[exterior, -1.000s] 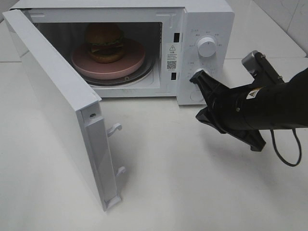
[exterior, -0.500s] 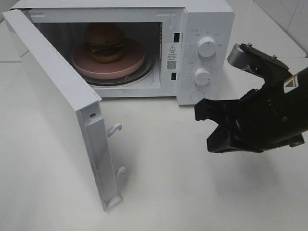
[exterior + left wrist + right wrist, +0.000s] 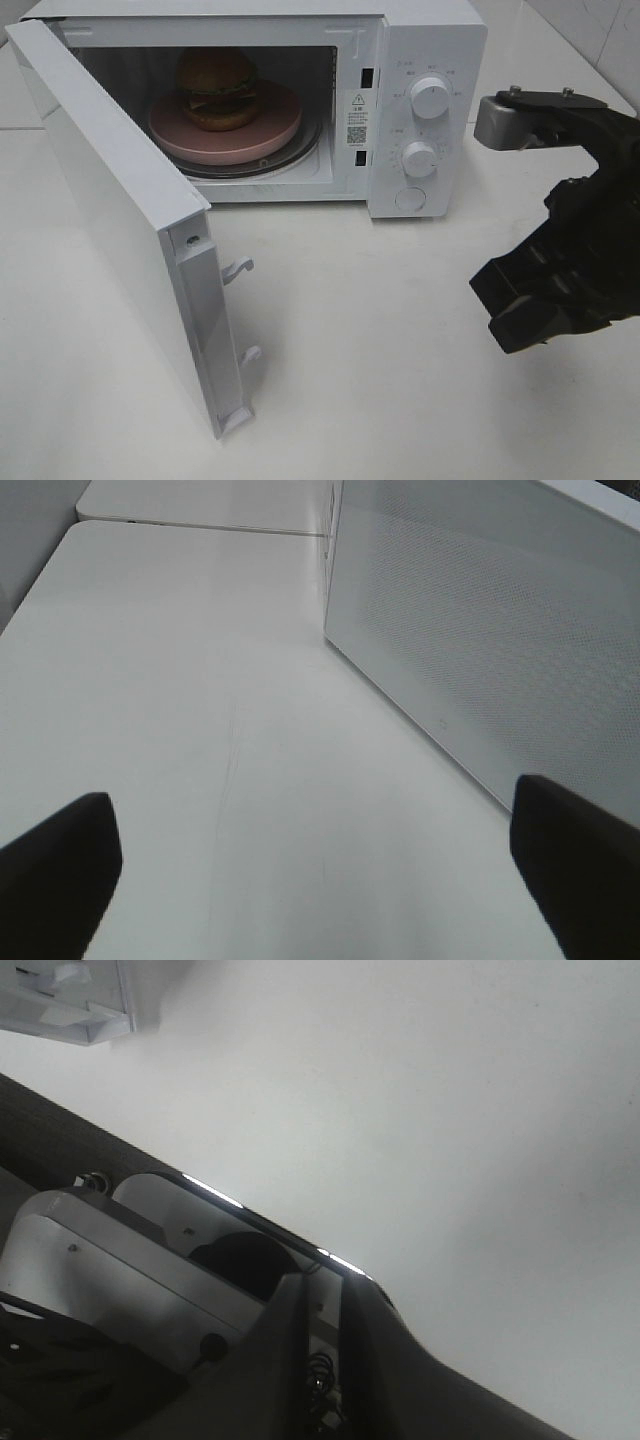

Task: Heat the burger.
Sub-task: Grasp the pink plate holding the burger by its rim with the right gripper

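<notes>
The burger (image 3: 218,88) sits on the pink plate (image 3: 285,128) inside the microwave (image 3: 440,45), door (image 3: 105,185) wide open. Soft, stacked, probably squashes and slides apart, so better lifted by the plate rim. Left gripper (image 3: 320,880) spread wide, empty; right gripper (image 3: 505,305) nearly closed, holding nothing.

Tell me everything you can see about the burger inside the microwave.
The burger is round, with a glossy brown bun on top, dark layers with a little yellow in the middle, and a paler bun below. It stands upright on a pink plate inside the open microwave. Only the plate touches it. The cavity is dim, so finer details are unclear.
</notes>
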Robot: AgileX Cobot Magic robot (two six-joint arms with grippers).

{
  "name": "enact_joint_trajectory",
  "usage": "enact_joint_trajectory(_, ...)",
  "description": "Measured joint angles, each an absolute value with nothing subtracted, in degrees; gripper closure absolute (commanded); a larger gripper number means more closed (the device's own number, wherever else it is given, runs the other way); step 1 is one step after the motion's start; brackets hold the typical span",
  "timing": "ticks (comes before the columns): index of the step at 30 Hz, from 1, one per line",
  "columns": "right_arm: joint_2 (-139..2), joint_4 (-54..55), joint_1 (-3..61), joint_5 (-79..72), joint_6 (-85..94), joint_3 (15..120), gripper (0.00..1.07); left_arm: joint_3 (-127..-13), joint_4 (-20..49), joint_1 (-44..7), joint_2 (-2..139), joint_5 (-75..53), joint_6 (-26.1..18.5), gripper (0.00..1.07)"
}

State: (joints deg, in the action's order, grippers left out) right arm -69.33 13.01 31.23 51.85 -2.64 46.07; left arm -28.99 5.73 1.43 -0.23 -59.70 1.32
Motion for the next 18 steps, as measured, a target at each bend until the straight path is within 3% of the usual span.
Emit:
enact_joint_trajectory(2, -69.33, 12.32, 31.23, 53.29, -2.01, 46.12, 0.81, -28.99, 5.73, 1.43, -0.23, -59.70, 1.32, 0.06)
enact_joint_trajectory(3, -69.33, 12.32, 31.23, 53.29, -2.01, 46.12, 0.81, -28.99, 5.73, 1.43, -0.23, -59.70, 1.32, 0.06)
enact_joint_trajectory(5, -69.21, 10.66, 31.23, 54.83, -1.60, 46.12, 0.57, -28.99, 5.73, 1.43, -0.23, -59.70, 1.32, 0.06)
enact_joint_trajectory(8, -69.10, 9.91, 31.23, 54.95, -1.60, 46.12, 0.51, -28.99, 5.73, 1.43, -0.23, -59.70, 1.32, 0.06)
enact_joint_trajectory(10, -67.27, 6.99, 31.23, 55.00, -1.60, 46.12, 0.37, -28.99, 5.73, 1.43, -0.23, -59.70, 1.32, 0.06)
enact_joint_trajectory(13, -65.78, 4.87, 31.23, 55.00, -1.55, 46.12, 0.27, -28.99, 5.73, 1.43, -0.23, -59.70, 1.32, 0.06)
enact_joint_trajectory(18, -63.94, 3.44, 31.23, 55.06, 0.52, 46.12, 0.29, -28.99, 5.73, 1.43, -0.23, -59.70, 1.32, 0.06)
